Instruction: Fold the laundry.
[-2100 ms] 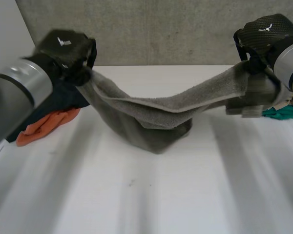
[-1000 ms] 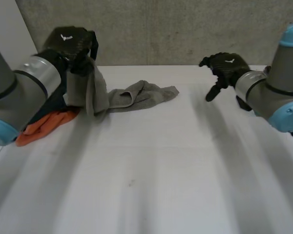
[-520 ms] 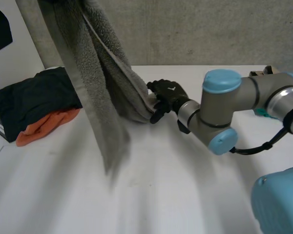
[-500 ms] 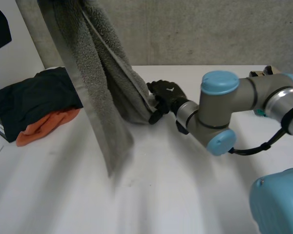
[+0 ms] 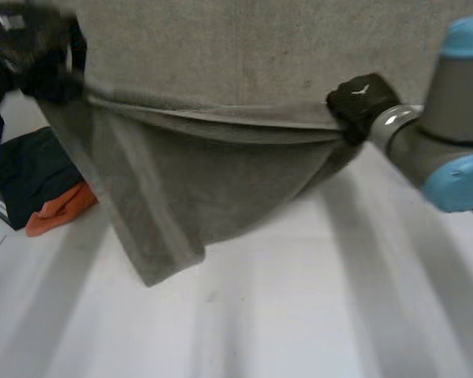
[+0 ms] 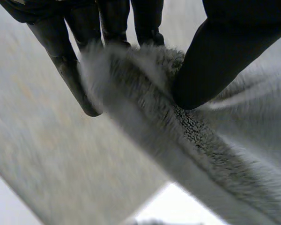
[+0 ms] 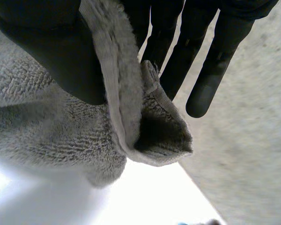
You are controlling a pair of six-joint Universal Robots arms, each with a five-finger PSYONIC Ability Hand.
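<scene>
Tension along the top edge is why we hold the grey towel (image 5: 221, 181) this way: stretched in the air between both hands, it hangs open above the table so that, as we judge it, we can square it up before laying it down for a fold. Our left hand (image 5: 31, 55) is clamped on one end of that edge, the thick hem pinched between thumb and fingers (image 6: 68, 61) in its wrist view. Our right hand (image 5: 361, 98) grips the other end, where a bunched corner is squeezed between its thumb and fingers (image 7: 215, 61). The edge sags a little between us and the cloth drapes unevenly, one lower corner dangling nearer the left side. Below lies the white table (image 5: 315, 307). At its left end sit a dark garment (image 5: 24, 169) and an orange garment (image 5: 59, 213), touching each other, likely waiting their turn. Behind it all stands a grey concrete wall (image 5: 260, 47).
</scene>
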